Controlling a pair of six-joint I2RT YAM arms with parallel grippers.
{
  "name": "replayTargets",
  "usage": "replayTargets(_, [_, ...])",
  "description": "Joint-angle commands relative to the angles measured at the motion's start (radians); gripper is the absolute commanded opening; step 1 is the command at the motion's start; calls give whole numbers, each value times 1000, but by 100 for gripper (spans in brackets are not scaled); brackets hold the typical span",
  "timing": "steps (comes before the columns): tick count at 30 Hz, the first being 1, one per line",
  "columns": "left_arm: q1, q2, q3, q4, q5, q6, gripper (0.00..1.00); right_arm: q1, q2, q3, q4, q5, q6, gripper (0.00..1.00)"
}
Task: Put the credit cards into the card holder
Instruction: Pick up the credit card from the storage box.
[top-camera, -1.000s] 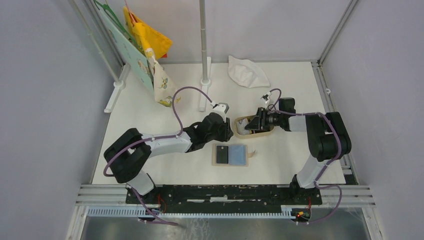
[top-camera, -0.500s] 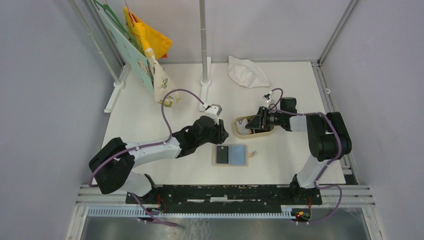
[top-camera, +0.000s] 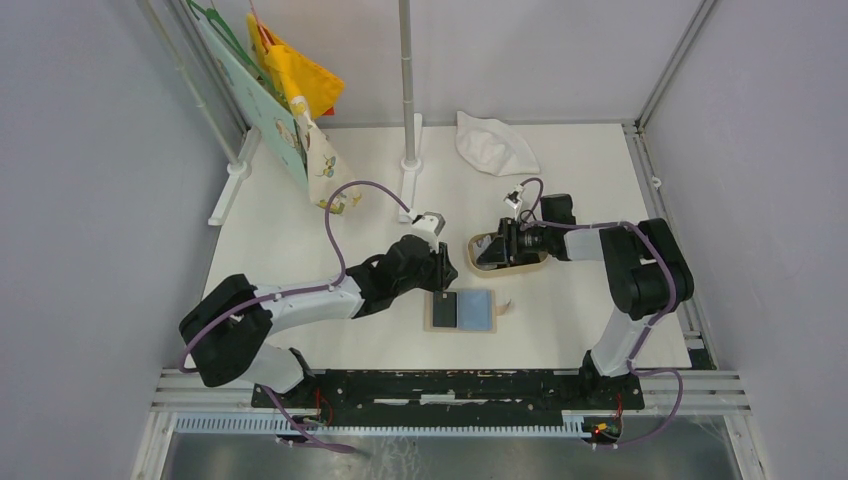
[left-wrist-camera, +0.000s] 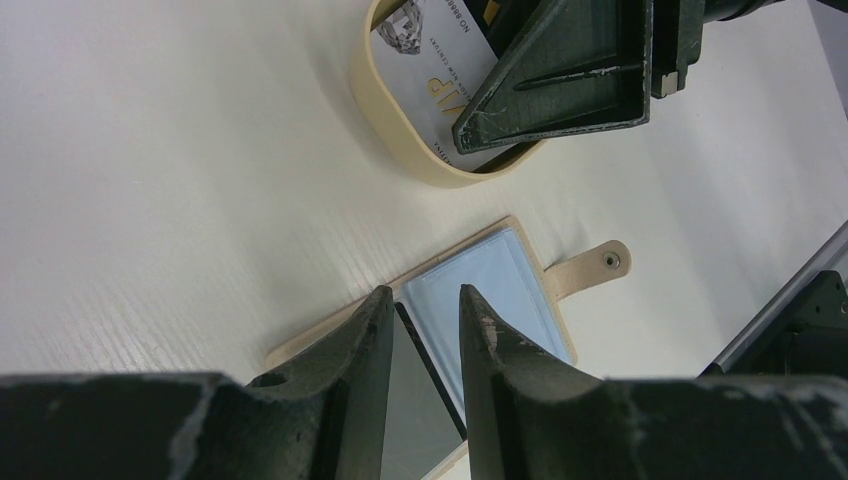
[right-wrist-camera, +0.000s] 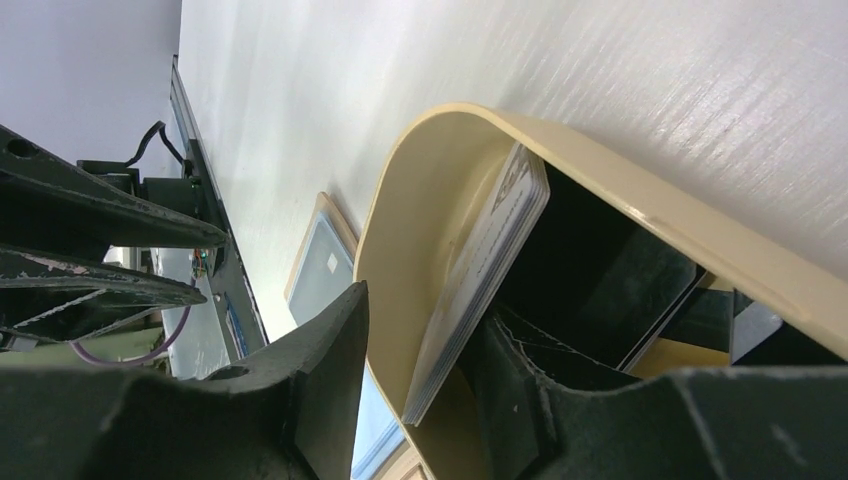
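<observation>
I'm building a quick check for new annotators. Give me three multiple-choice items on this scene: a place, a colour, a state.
1. Where is the white printed card? A on the card holder; B in the tan oval tray; C outside both.
2. What colour is the card holder's lining? A light blue; B red; C green.
3. How is the card holder? A snapped shut; B folded upright; C lying open.
Key: 1 B, the left wrist view shows it inside the tray's wall; 2 A, the bare pocket side is light blue; 3 C, its lining faces up, both halves spread.
</observation>
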Motion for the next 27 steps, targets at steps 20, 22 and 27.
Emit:
replayTargets(20, [-20, -31, -40, 62, -18, -9, 37, -74, -5, 9, 45, -61, 59, 38])
replayTargets(22, [-21, -36, -44, 62, -18, -9, 37, -88, -8, 7, 50, -70, 65, 37])
replayTargets(27, [-21, -49, -49, 60, -19, -9, 37, -120, -17, -2, 64, -83, 83, 35])
